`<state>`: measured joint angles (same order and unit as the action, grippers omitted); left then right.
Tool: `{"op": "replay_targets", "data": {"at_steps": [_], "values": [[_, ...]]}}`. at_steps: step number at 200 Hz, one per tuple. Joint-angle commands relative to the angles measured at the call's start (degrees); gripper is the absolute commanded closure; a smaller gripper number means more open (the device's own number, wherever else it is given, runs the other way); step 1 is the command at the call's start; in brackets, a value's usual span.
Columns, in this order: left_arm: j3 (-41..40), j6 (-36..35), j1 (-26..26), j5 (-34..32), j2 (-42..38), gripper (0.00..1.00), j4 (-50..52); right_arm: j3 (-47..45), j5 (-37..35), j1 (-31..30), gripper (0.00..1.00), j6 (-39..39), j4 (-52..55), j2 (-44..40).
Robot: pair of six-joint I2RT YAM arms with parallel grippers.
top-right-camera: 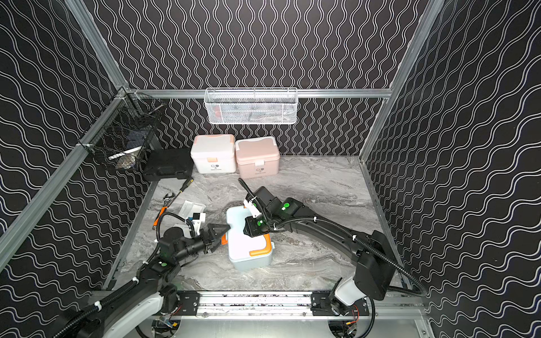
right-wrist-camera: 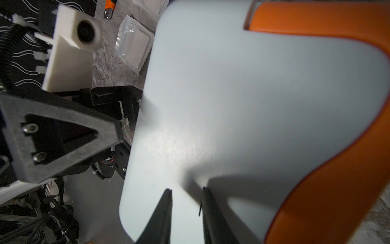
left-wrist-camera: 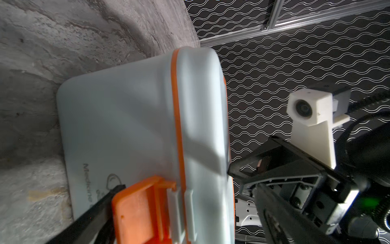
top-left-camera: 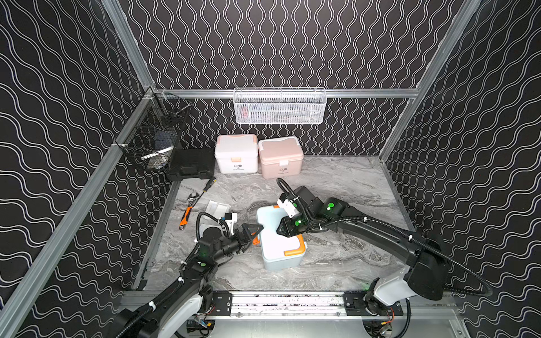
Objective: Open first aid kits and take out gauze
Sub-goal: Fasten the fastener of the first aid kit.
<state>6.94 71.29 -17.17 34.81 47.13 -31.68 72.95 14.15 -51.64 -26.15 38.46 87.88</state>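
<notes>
Now, in both top views the light blue first aid kit (top-left-camera: 278,248) (top-right-camera: 246,251) is sitting mid-table, gauze packet (top-left-camera: 216,208) lying nearby, left gripper (top-left-camera: 257,234) gaping wide at its front. Left wrist: finger (left-wrist-camera: 90,215) is lying beside orange latch (left-wrist-camera: 137,211). Right wrist: right gripper (right-wrist-camera: 186,196) is hanging narrowly parted over that kit, pinching nothing.

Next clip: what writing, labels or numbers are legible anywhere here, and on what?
"Medicine": printed on the front of the light blue kit, in the left wrist view; what follows is hidden.
Print under the logo on the white kit: too small to read.
Print under the logo on the pink kit: too small to read.
Nothing else legible.
</notes>
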Motion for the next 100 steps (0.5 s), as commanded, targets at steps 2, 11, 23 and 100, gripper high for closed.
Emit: {"op": "replay_targets", "data": {"at_steps": [2,11,23,100], "values": [[-0.2,2.5,-0.3,1.8,1.3,0.01,-7.9,-0.9,-2.7,0.0,0.72,-0.7,6.0,0.8],[-0.3,2.9,-0.7,1.9,2.0,0.01,-9.2,-0.9,-2.5,-0.1,0.72,-0.7,5.8,0.8],[-0.3,3.5,-1.4,1.8,3.0,0.01,-11.0,-0.7,-2.4,-0.1,0.72,-0.7,5.7,0.9],[-0.2,4.3,-4.9,-0.1,4.9,0.01,-13.9,0.0,-2.8,-0.2,0.73,-0.5,6.0,1.7]]}}
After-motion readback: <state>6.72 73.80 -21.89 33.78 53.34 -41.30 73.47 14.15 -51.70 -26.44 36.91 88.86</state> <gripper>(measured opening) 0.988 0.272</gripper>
